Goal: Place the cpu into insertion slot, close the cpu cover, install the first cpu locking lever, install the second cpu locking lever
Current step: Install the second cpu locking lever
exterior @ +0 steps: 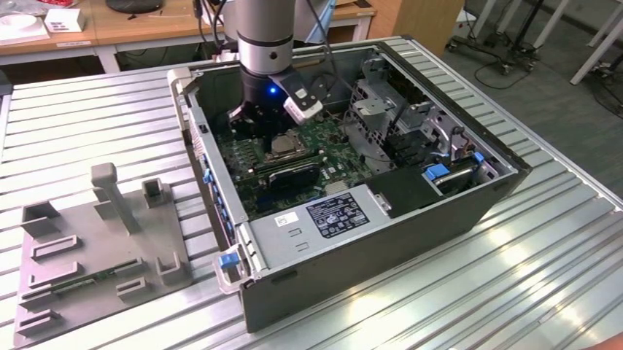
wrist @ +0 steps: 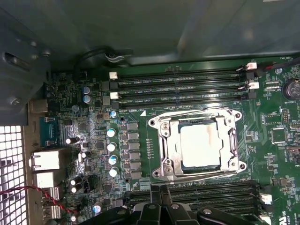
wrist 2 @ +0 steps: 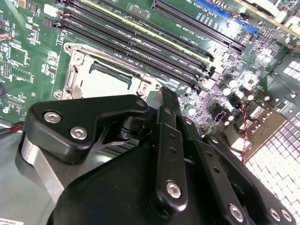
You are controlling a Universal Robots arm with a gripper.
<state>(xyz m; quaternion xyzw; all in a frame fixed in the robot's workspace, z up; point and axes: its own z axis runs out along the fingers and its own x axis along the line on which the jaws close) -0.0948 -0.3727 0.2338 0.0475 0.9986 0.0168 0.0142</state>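
The cpu (wrist: 200, 145) lies flat in the insertion slot (wrist: 197, 114) on the green board, its pale metal top showing through the cut-out of the cpu cover (wrist: 165, 138), which lies down over it. In the exterior view the cpu (exterior: 284, 144) sits just below and to the right of my gripper (exterior: 251, 130), which hangs inside the computer case. In the first wrist view my gripper (wrist: 157, 199) is beside the socket's edge, over the memory slots, with its fingers (wrist: 146, 209) together and nothing between them. The second wrist view has the cover (wrist 2: 77, 70) beyond a black finger (wrist 2: 168, 122).
The open computer case (exterior: 389, 233) lies on a ribbed metal table. Long black memory slots (wrist: 183, 84) flank the socket on both sides. A metal drive cage (exterior: 375, 109) and cables stand to the exterior view's right. A grey fixture (exterior: 98, 248) rests on the table at left.
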